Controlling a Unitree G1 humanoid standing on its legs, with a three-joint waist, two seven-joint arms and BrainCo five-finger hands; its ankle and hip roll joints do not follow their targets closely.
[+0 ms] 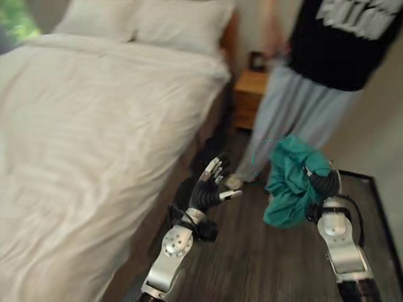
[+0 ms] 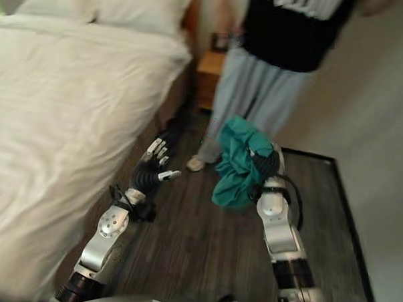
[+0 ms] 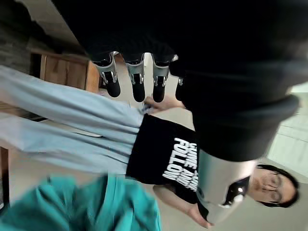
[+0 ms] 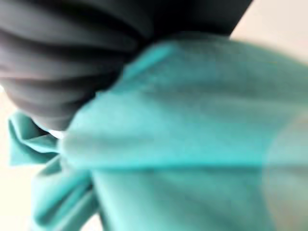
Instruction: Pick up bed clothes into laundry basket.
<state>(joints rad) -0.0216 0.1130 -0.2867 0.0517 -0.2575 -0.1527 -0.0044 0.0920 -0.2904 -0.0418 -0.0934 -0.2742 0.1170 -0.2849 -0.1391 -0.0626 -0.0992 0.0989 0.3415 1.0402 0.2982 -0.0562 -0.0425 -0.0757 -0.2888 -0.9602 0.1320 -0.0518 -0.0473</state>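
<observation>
Teal garment (image 1: 292, 182) bunched in my right hand (image 1: 320, 181) – fingers curled into cloth, held high over floor (image 1: 263, 261) so folds hang free. Left hand (image 1: 210, 185) empty, fingers relaxed, beside bed (image 1: 88, 133). Person (image 1: 311, 95) ahead – basket unseen.

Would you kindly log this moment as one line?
right hand: holds teal garment aloft | left hand: open, empty | person: standing ahead
</observation>
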